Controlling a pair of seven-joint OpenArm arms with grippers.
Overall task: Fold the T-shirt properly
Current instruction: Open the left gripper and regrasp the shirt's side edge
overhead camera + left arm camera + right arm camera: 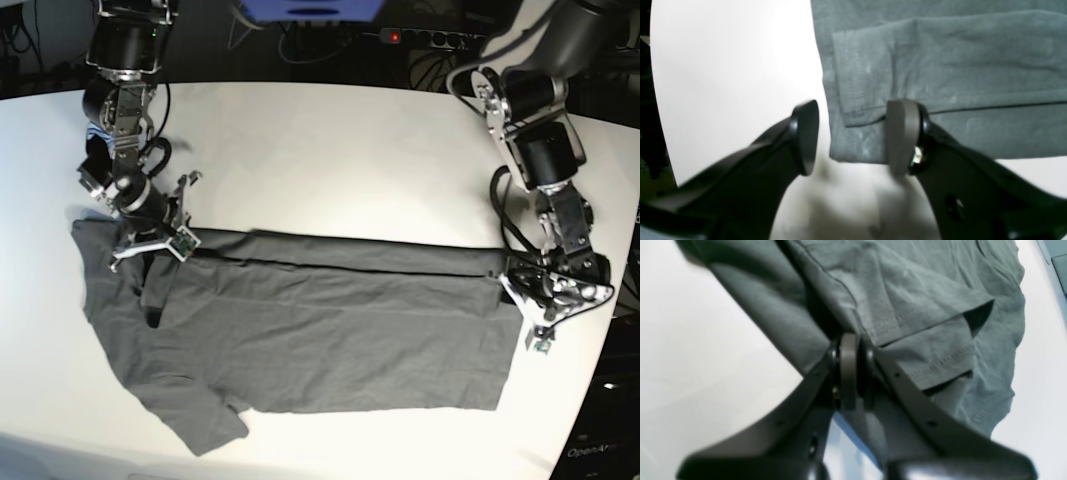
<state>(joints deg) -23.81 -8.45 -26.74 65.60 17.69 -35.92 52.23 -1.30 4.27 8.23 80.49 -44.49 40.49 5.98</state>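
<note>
The T-shirt [940, 66] runs past the top and right edges in the left wrist view; the right claw [853, 370] hides the fabric it pinches.

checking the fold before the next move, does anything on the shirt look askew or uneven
Yes. The T-shirt has only its far edge folded over. The right pincer pinches it near a sleeve, bunching the cloth, while the near sleeve still sticks out crumpled.

Matt wrinkly cloth T-shirt [320, 330]

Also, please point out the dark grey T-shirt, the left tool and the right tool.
Dark charcoal-grey T-shirt [330, 340]: base view, middle of body.
Left tool [853, 136]: left wrist view, gap between open fingertips.
Right tool [850, 370]: right wrist view, closed fingertips pinching fabric.
</note>
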